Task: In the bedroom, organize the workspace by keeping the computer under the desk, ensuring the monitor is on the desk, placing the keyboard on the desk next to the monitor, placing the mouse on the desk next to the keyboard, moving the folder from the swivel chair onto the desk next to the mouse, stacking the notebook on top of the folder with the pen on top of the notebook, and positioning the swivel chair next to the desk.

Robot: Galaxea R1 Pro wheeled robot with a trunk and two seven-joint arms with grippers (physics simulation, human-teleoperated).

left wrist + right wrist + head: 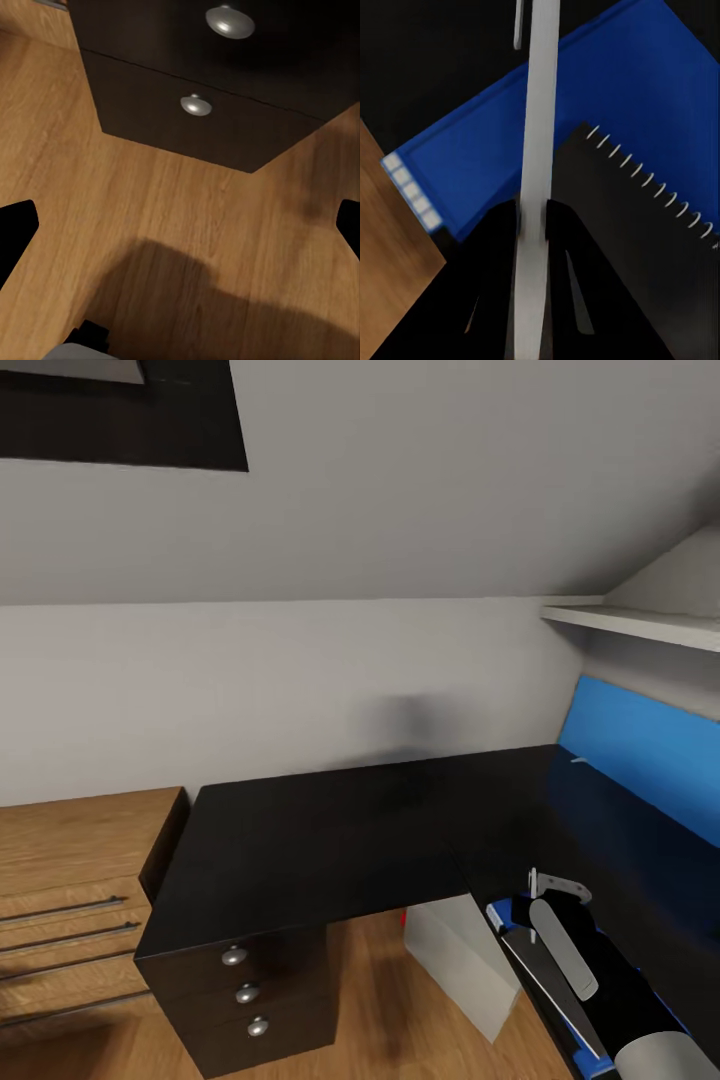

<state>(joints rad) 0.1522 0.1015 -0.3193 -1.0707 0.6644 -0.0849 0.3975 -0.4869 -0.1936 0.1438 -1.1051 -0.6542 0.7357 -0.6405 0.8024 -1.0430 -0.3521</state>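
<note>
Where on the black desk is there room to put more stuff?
The desk is bare across the stretch above the drawers, back to the wall. The crowded bit is the near right edge: the blue folder with the notebook on it, and the right tool shut on the pen.

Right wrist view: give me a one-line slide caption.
Right gripper shut on the white pen, held above the spiral-bound black notebook lying on the blue folder.

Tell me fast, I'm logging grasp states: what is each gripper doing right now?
Left gripper: open, empty, above the wood floor.
Right gripper: shut on the pen, above the notebook and folder.
</note>
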